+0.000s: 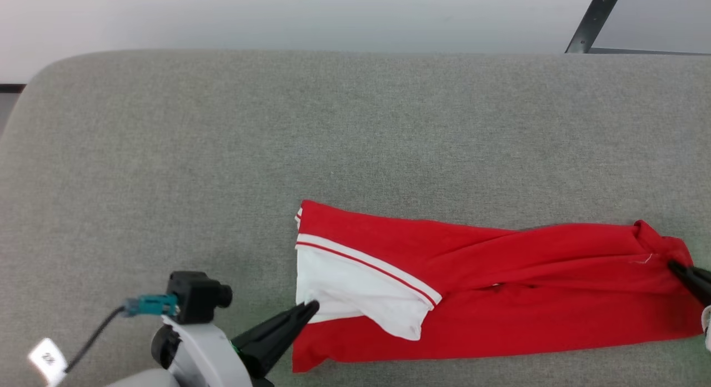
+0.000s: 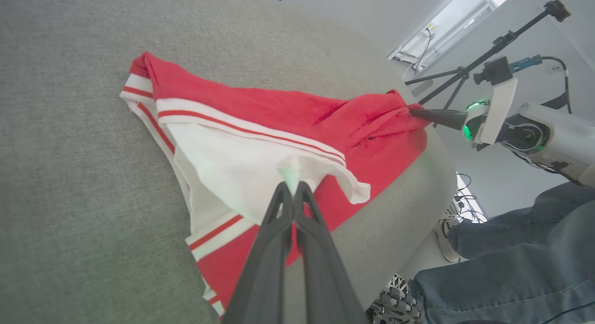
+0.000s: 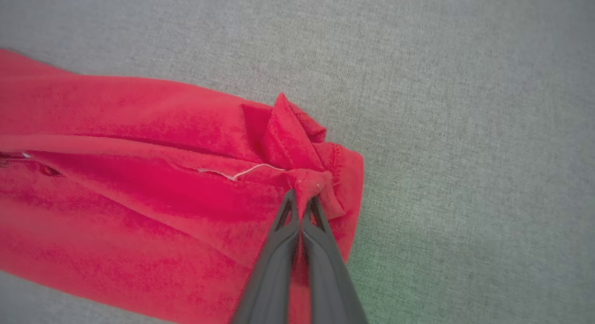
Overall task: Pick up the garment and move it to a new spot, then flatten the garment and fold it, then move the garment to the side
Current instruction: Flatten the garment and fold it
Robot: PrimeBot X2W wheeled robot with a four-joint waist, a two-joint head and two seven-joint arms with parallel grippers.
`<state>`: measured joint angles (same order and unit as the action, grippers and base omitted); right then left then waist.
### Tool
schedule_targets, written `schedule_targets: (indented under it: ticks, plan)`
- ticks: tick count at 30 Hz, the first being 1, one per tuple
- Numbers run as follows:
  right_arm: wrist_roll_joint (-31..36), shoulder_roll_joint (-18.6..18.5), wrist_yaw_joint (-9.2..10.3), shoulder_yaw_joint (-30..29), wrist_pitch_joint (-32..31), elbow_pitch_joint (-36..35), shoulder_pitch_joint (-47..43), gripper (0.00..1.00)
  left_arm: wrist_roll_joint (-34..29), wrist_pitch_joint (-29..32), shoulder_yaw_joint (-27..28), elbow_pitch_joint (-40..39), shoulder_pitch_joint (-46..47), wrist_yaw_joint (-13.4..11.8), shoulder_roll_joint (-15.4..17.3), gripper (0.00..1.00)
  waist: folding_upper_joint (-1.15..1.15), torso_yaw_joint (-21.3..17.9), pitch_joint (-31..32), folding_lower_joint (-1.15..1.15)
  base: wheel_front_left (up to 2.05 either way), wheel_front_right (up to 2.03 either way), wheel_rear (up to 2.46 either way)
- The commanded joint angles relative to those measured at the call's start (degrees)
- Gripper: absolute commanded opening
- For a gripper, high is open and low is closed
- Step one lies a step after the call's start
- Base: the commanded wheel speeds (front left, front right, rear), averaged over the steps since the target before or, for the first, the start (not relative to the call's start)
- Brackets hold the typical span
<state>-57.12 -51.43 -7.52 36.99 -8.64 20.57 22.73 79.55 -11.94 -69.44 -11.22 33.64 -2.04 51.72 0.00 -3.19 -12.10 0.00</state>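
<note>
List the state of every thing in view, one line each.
garment: lying on the table, folded into a long wrinkled band, white sleeve on top at its left end.
left tool: shut, pinching the white sleeve.
right tool: shut, pinching bunched red cloth at the garment's right end.
table: grey fabric top, bearing the garment.

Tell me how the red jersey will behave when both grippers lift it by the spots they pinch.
Probably floppy: the jersey lies in soft folds and bunches where the right gripper pinches it, so its middle would likely sag when lifted. It looks thin, so likely light. The textured grey surface may drag on it if slid.
</note>
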Motion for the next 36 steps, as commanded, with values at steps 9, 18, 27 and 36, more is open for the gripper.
schedule_targets:
  ticks: [9,18,27,36]
  plan:
    - [5.1,4.8,0.06,-4.7,-2.4,0.9,-4.0,0.01,-1.1,1.5,-1.8,7.6,-2.5,0.7,-5.1,0.00,0.00,-0.5,-0.6,0.00,0.00,0.00,0.00]
    - [6.3,6.6,0.06,-10.2,-3.1,-1.3,-6.5,1.00,-0.8,-0.3,-0.7,10.5,-3.8,1.9,-6.5,1.00,0.00,-0.4,1.2,0.00,0.00,0.00,0.00]
    - [5.0,4.5,0.06,-17.3,-6.5,-5.8,-11.5,1.00,-0.2,-3.0,6.3,5.7,-7.2,-0.2,-2.2,1.00,0.00,1.1,3.7,0.00,0.00,0.00,0.00]
    - [-1.6,3.2,0.06,-21.5,-18.9,-7.2,-14.5,1.00,-12.1,-3.3,23.6,4.1,-15.9,-8.0,-9.6,1.00,0.00,4.5,4.4,0.00,0.00,0.00,0.00]
